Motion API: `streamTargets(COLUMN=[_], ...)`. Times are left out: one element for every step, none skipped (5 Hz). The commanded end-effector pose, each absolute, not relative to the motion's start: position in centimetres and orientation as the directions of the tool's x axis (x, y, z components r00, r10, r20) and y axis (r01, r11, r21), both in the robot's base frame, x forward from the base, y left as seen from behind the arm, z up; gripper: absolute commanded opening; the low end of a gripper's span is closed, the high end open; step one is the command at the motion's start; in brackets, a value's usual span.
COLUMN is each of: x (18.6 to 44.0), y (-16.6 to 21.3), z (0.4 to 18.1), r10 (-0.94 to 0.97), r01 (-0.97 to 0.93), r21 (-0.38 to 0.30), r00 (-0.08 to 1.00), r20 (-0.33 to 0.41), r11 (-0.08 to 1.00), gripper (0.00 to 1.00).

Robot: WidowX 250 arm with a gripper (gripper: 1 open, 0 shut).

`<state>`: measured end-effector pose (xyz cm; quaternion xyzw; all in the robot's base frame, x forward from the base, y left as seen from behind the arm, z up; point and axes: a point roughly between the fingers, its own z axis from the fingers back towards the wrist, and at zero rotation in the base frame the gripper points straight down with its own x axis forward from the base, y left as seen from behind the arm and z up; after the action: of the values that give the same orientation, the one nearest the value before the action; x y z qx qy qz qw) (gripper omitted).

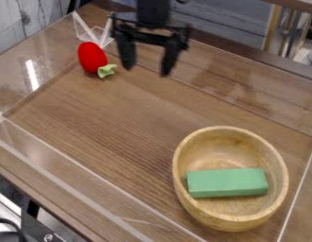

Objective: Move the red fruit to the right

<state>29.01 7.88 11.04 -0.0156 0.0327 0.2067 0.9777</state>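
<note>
The pincer (147, 54) hangs with its jaws spread wide and empty, pointing down, just beside the red fruit (91, 57), which lies at the far left of the counter (114, 132) near the clear wall. This looks like the approach, with nothing grasped yet; next it would need to line up over the fruit, drop and close. The counter is wood-grained and fenced by clear panels. A wooden bowl (230, 149) holding a green block (227, 182) sits well apart, near right.
</note>
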Motion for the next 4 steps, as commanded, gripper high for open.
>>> streamTargets(x=[29.5, 29.6, 30.3, 31.6], y=[11.8, 14.8, 16.5, 17.7], z=[12.9, 12.7, 12.7, 12.4], r10=[0.529, 0.635, 0.745, 0.796], r01=[-0.527, -0.631, -0.739, -0.787], r21=[-0.047, -0.075, -0.101, -0.124], r00=[0.849, 0.772, 0.665, 0.604], r20=[0.017, 0.033, 0.047, 0.049], r11=[0.848, 0.772, 0.666, 0.604], gripper=[1.00, 1.00, 1.00, 1.00])
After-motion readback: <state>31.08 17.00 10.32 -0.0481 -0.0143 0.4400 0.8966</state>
